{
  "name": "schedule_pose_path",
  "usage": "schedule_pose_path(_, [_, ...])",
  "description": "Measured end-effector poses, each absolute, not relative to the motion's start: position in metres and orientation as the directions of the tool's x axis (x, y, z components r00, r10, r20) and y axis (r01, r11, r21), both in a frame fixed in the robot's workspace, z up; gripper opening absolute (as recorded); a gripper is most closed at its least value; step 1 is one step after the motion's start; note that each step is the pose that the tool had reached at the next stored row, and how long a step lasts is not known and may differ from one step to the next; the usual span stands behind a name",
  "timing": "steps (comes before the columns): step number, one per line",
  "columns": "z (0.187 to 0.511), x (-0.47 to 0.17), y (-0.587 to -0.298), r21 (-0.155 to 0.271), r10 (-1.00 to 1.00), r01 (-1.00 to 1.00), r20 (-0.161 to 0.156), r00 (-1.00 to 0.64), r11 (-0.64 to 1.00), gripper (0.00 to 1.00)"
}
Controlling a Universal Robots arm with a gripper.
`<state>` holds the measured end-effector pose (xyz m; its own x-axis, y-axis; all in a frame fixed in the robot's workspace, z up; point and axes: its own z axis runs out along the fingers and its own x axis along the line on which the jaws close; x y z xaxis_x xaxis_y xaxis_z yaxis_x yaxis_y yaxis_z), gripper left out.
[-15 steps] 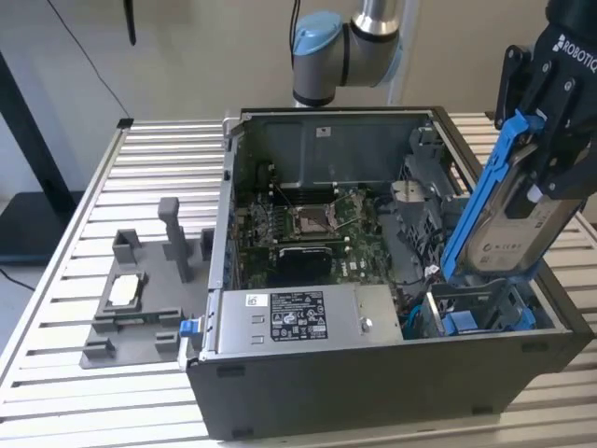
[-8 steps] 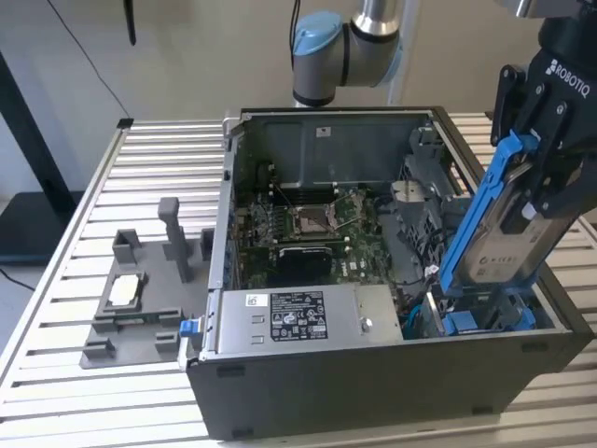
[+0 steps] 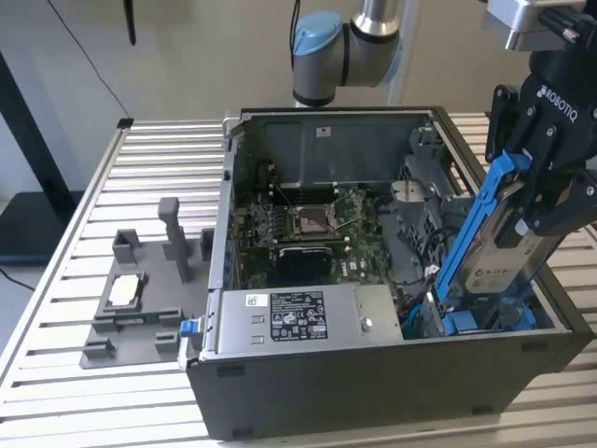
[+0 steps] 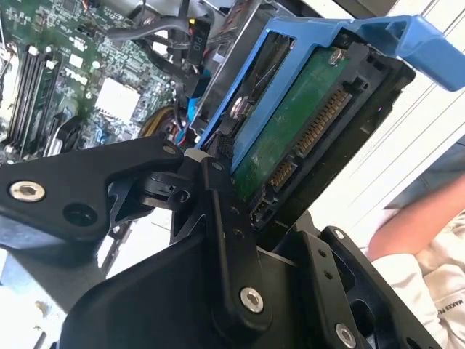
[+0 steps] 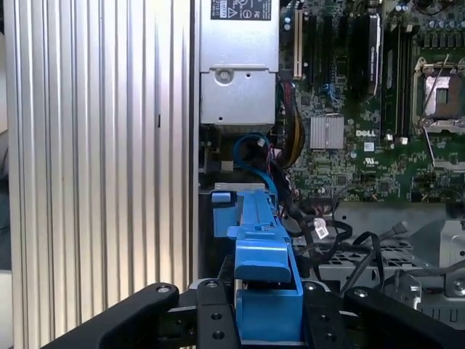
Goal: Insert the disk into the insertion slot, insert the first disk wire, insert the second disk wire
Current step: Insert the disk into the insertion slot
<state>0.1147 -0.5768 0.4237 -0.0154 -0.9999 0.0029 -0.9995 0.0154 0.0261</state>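
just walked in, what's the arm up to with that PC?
The claw is shut on the disk in its blue carrier, holding it tilted over the open computer case. Its lower end is down at the insertion slot, at the exterior view's right; the upper end sticks out above the case. Not seated yet.

- The disk [image 3: 494, 271]: silver-grey drive with a white label in a blue carrier frame, steeply tilted, clamped in the tool [image 3: 534, 201], lower end close over the insertion slot.
- The insertion slot [image 3: 478, 323]: grey bay with blue guides, in the case's [image 3: 373, 383] corner at the exterior view's right.
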Motion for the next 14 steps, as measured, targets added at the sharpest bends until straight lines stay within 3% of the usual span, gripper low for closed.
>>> schedule_pose_path(14, [0.401,0.115,-0.575,0.007,-1.000,-1.000,0.003,-0.011,0.011,0.33])
